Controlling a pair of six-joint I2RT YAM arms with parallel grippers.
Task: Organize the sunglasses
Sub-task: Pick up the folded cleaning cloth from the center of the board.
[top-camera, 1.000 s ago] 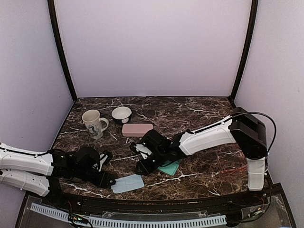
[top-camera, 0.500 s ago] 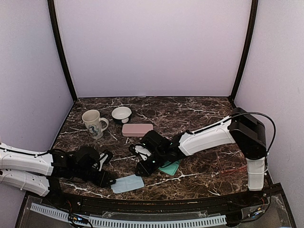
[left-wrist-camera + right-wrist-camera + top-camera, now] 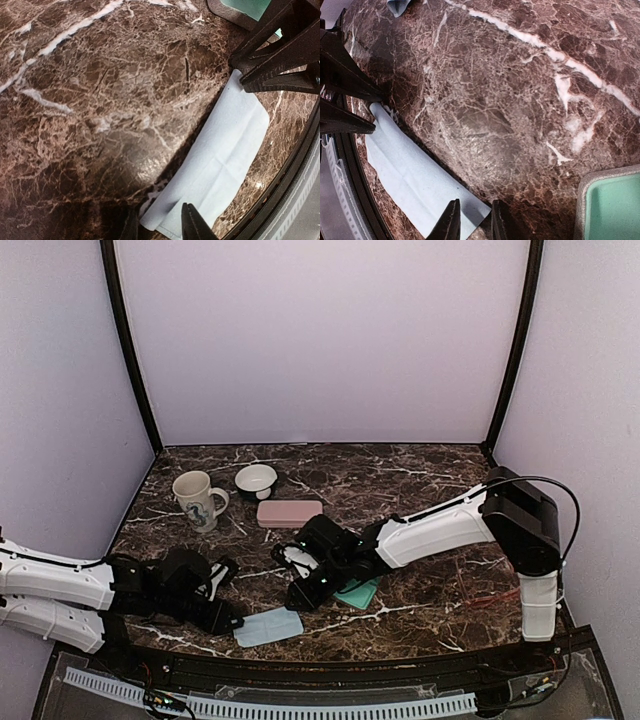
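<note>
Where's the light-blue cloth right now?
Top view: the light-blue cloth lies at the table's near edge, left of centre, between the left gripper and right gripper, near-left of the green-lined case.

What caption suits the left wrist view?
Left gripper and right gripper at opposite ends of a blue cloth on the table.

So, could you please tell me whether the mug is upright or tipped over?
Upright: the mug stands on its base on the table, round mouth facing up, handle at its side.
</note>
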